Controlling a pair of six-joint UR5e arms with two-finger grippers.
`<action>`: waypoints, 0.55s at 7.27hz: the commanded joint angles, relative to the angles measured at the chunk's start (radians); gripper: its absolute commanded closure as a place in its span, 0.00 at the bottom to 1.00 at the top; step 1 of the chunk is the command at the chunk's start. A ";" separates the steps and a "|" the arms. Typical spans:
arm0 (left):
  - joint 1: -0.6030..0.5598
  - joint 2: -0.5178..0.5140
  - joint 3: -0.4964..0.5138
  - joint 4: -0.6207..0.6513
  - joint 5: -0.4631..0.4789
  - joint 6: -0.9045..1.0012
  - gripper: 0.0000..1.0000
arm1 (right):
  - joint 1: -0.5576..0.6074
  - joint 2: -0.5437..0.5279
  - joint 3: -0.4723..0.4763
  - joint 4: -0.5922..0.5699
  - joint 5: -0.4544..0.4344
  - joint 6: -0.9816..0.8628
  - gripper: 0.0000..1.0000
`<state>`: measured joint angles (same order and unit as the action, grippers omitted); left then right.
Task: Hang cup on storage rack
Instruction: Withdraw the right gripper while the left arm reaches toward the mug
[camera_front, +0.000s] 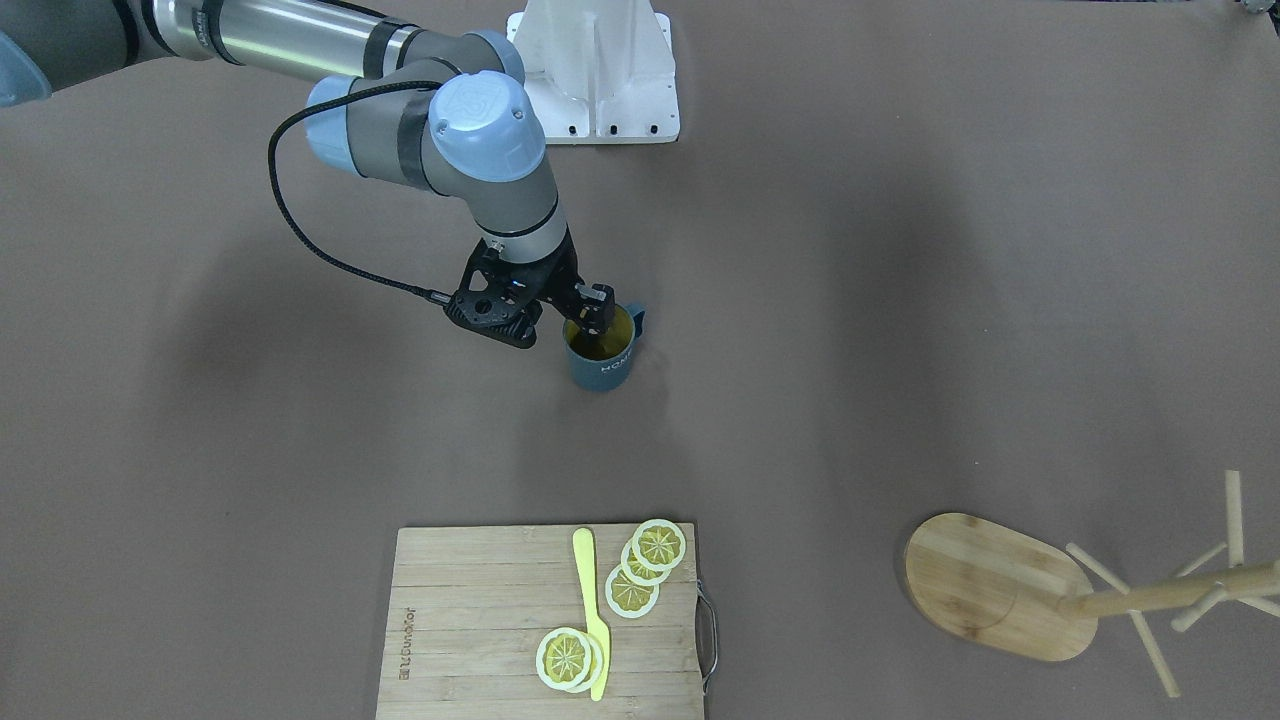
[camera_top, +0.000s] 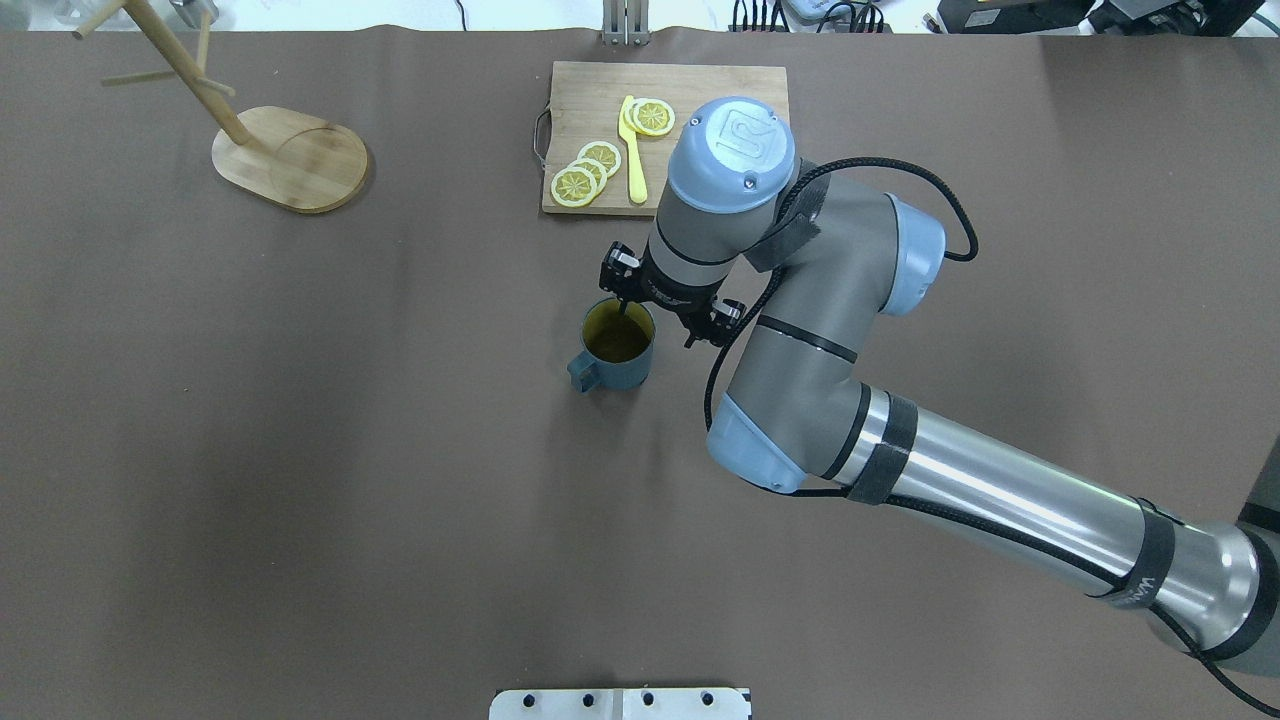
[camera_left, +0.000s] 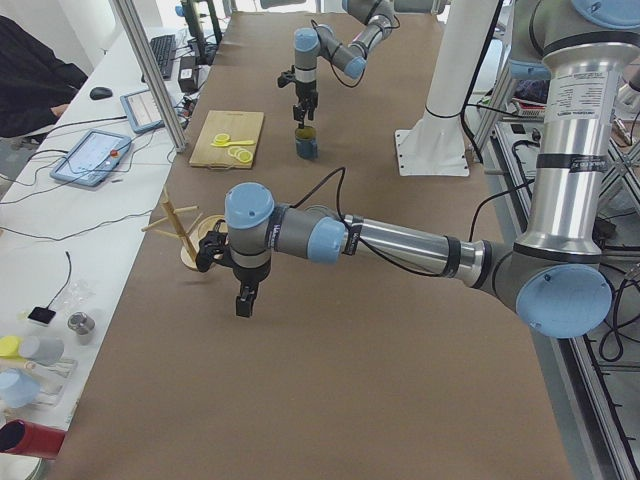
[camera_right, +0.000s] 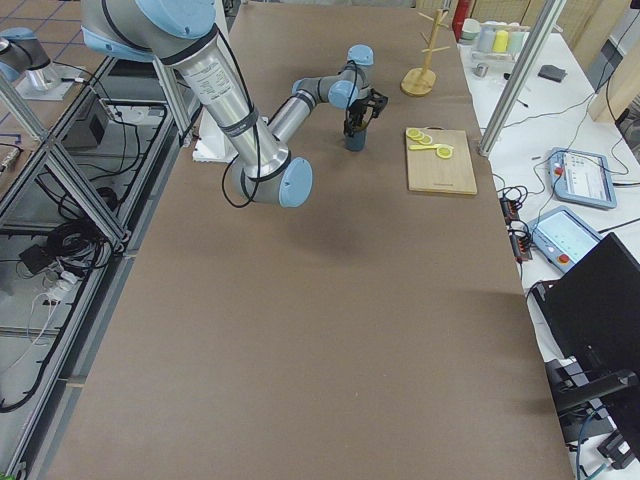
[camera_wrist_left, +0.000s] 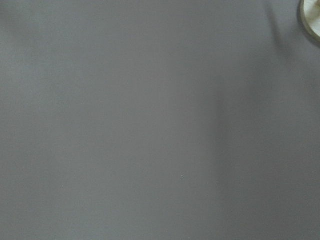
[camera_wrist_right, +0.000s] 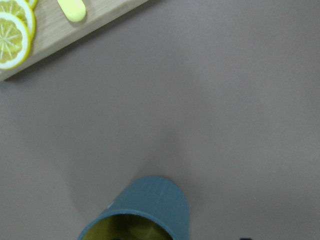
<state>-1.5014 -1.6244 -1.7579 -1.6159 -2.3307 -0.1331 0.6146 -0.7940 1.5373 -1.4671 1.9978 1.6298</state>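
Release step: right gripper (camera_top: 622, 302) straddles the teal mug (camera_top: 612, 352) rim mid-table, one finger inside; opening, not clamped. Next: back away, leave mug standing where it is. Cutting board (camera_top: 700, 85) w/ lemon slices (camera_top: 575, 185) at 12 o'clock, off path. Left gripper (camera_left: 243, 298) hovers near mug tree, opening unclear, may crowd approach.

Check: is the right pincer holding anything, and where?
Right pincer reaches into the dark teal-blue mug at its rim; it is opening, letting go of the mug.

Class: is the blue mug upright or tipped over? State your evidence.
Upright. The cup stands on its base on the table, its round mouth facing up and its olive inside showing from overhead.
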 joint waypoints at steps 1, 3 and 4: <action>0.096 -0.012 -0.124 0.001 -0.022 -0.159 0.01 | 0.069 -0.077 0.021 0.097 0.033 -0.010 0.00; 0.200 -0.034 -0.225 0.001 -0.015 -0.319 0.01 | 0.129 -0.121 0.029 0.097 0.096 -0.031 0.00; 0.257 -0.061 -0.257 0.001 -0.021 -0.401 0.01 | 0.169 -0.151 0.070 0.090 0.137 -0.034 0.00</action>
<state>-1.3132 -1.6606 -1.9651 -1.6153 -2.3481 -0.4311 0.7390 -0.9090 1.5730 -1.3752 2.0921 1.6014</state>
